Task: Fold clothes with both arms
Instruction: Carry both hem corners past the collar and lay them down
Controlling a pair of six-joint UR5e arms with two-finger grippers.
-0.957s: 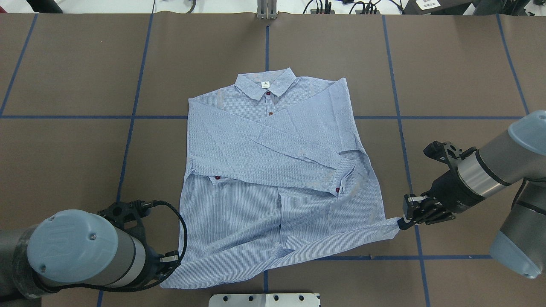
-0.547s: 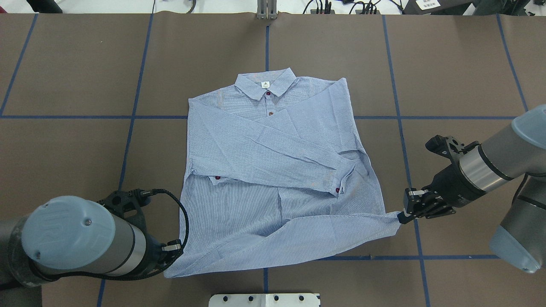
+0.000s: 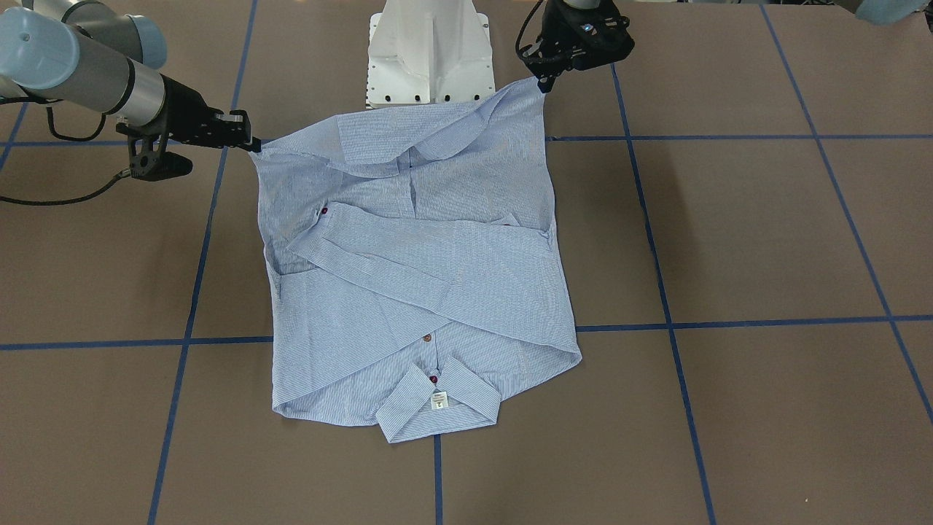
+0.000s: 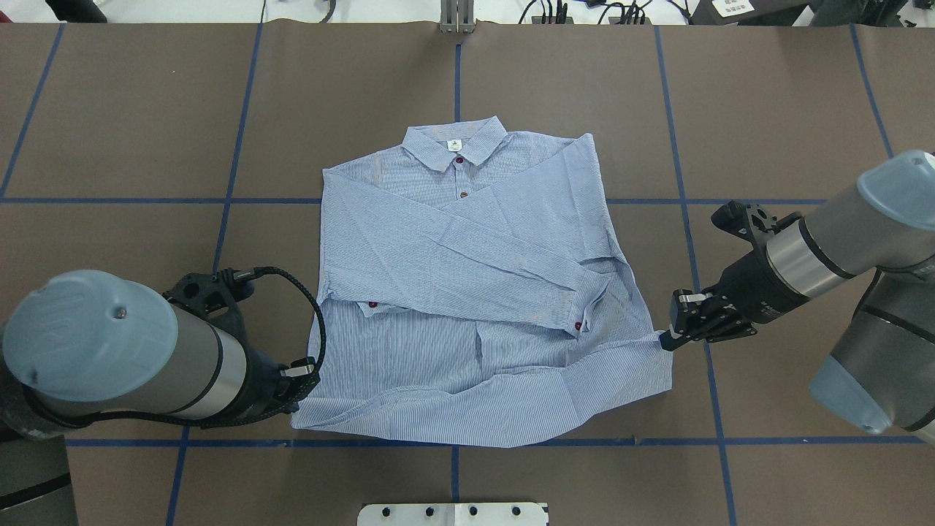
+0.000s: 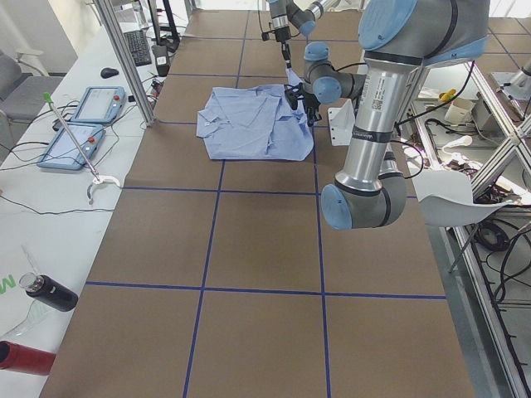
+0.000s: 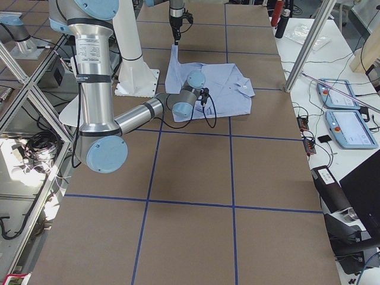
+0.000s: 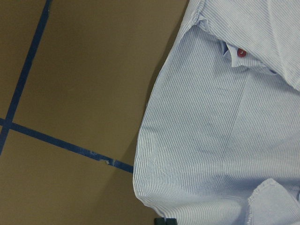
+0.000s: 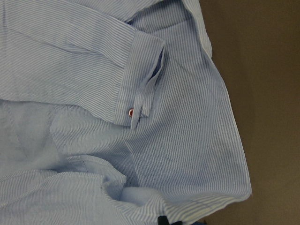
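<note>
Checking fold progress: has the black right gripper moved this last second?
Yes. The black right gripper moved away from the near blue tape line, toward the light-blue shirt's collar.

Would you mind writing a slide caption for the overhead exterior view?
Left hand and right hand each grip a hem corner of the blue shirt, sleeves crossed.

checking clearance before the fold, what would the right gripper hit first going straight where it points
The shirt itself: the right gripper is shut on its hem corner and points across the turned-up hem; height there is unclear.
</note>
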